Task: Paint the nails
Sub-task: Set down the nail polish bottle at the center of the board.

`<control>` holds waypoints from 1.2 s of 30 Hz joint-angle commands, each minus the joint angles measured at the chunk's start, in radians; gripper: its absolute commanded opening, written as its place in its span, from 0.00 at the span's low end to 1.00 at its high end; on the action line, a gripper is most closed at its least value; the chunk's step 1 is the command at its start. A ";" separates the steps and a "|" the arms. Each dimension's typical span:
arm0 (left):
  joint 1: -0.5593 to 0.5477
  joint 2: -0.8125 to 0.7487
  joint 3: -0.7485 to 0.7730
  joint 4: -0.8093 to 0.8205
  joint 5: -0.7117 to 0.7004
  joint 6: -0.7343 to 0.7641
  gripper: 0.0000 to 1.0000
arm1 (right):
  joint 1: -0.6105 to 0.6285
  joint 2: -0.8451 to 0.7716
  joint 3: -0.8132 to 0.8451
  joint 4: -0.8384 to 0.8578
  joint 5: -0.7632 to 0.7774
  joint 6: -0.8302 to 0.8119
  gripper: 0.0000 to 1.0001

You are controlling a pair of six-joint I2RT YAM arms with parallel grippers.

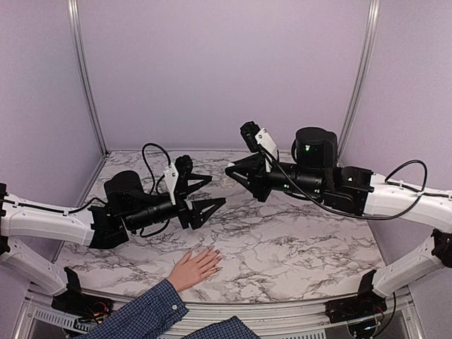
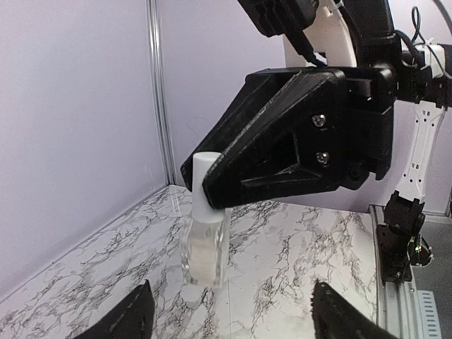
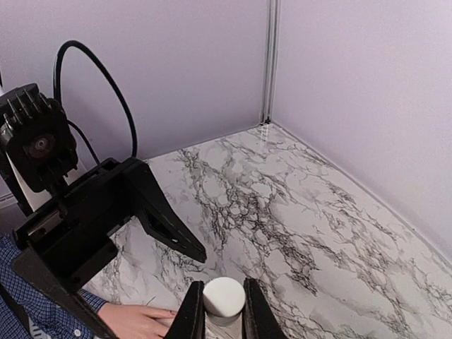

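While the left gripper (image 1: 218, 189) stands mid-table with its jaws spread and nothing between them, the clear bottle (image 2: 205, 247) just to its right hangs by its white cap (image 3: 224, 296) alone, and that cap is pinched tight in the right gripper (image 1: 229, 171). Main worry: I cannot tell whether the cap's thread is loose. If it is, the glass body could slip off and drop onto the marble table (image 1: 304, 240), spilling polish. Second worry: both grippers sit close together, tip to tip, so a careless approach by the left one could knock the bottle askew in its grip. Third: the hand (image 1: 192, 270) lies on the near side, below the left gripper, and any low sweep could strike it. Orientation: the hand rests flat, palm down as I judge. Its long axis runs from the blue plaid sleeve (image 1: 141, 314) at near left toward far right. The nails (image 1: 215, 260) sit at the far-right fingertips, facing up. They are too small to make out singly, and are well apart from the bottle.
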 commanded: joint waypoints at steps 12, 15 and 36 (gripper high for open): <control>0.117 -0.138 -0.105 0.030 -0.083 -0.208 0.99 | -0.126 -0.054 -0.369 0.387 0.181 0.053 0.00; 0.135 -0.157 -0.128 0.030 -0.137 -0.230 0.99 | -0.140 -0.032 -0.430 0.463 0.182 0.062 0.00; 0.176 -0.195 -0.178 0.028 -0.227 -0.267 0.99 | -0.191 0.272 -0.655 0.939 0.184 0.081 0.00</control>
